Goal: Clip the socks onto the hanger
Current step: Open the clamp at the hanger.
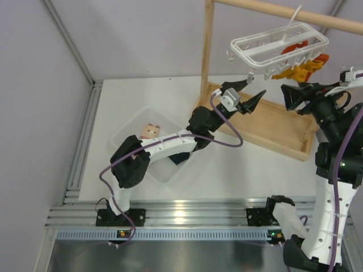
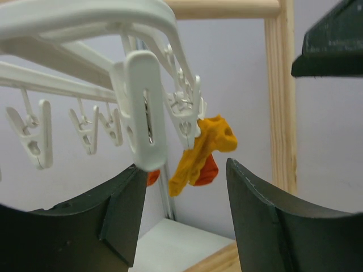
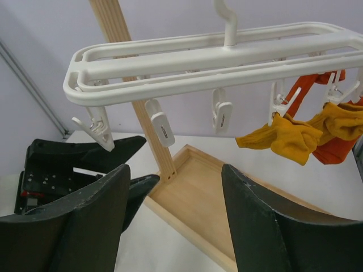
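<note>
Hanger: the white hanger (image 1: 279, 46) hangs by its hook from the crossbar of the wooden rack (image 1: 207, 51), at 1 o'clock in the overhead view. Its clips dangle free, so both arms can reach them from below.
Socks: the red sock (image 1: 150, 131), beige face up, lies in a clear bin (image 1: 122, 136) on the tabletop (image 1: 227, 170). That is toward 8 o'clock from the hanger and well apart from it, and neither sock is clipped yet.
Left fingers: the left fingers (image 2: 113, 221) are spread apart and empty. They sit just under the corner clip (image 2: 144, 113), which hangs above the gap between them. They seem lined up to pinch that clip open, though no sock is at hand to feed in.
Right fingers: the right fingers (image 3: 85, 226) are also apart and empty. They are at 5 o'clock from the hanger, pointing toward the left arm, and look ready to assist.
Other laundry: the orange and yellow socks (image 1: 300, 68) are clipped at the hanger's 3 o'clock end (not the pair wanted here).
Hard to make out: a dark patch (image 1: 181, 159) in the bin is probably the navy sock, mostly covered by the left arm. I cannot tell whether the left fingers touch the clip. The right wrist view cuts off the top of the hook.
</note>
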Tool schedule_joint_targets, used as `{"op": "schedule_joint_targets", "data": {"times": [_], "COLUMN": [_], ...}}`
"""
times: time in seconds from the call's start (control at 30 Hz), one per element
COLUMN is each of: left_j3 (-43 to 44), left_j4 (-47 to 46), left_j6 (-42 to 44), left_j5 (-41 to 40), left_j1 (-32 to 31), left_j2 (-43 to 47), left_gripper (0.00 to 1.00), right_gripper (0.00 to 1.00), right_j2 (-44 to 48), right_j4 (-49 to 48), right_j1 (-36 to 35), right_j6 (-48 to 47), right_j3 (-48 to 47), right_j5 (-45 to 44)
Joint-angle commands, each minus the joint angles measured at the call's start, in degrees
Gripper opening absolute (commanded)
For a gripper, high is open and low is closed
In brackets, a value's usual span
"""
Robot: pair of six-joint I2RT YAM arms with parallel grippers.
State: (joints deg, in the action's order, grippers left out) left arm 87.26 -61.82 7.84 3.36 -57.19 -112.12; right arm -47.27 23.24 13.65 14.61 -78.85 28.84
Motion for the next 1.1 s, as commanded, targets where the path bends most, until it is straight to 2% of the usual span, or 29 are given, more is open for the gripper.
{"op": "schedule_joint_targets", "data": {"times": [0.0, 0.4, 0.67, 0.77, 1.0, 1.07], "left_j3": [5.71, 12.48, 14.69, 16.00, 18.38, 18.29], "left_j4": [-6.65, -5.68, -5.42, -4.80, -2.07, -1.55], "left_j6": [-0.81, -0.63, -1.33, -0.89, -2.56, -5.28], "left_j5": [-2.83, -2.91, -6.08, -6.17, -4.24, -3.62], "left_j1": [-0.47, -1.35, -1.61, -1.61, -1.26, -0.82], "left_j2": [-1.79, -7.32, -8.47, -8.91, -9.97, -9.62], "left_gripper": [0.62, 0.63, 0.63, 0.61, 0.49, 0.44], "right_gripper": [0.65, 0.64, 0.63, 0.63, 0.62, 0.62], "right_j2": [-1.16, -2.48, -2.92, -3.09, -4.15, -4.93], "right_j4": [-1.10, -4.17, -5.32, -5.40, -5.41, -5.58], "right_j1": [0.68, 0.68, 0.68, 0.68, 0.76, 0.94], "right_j6": [0.15, 3.40, 2.97, 3.05, 2.71, 1.22], "right_j3": [-2.19, -1.92, -1.04, -1.04, -2.10, -2.62], "right_j5": [0.96, 2.80, 4.03, 3.68, 3.50, 4.55]}}
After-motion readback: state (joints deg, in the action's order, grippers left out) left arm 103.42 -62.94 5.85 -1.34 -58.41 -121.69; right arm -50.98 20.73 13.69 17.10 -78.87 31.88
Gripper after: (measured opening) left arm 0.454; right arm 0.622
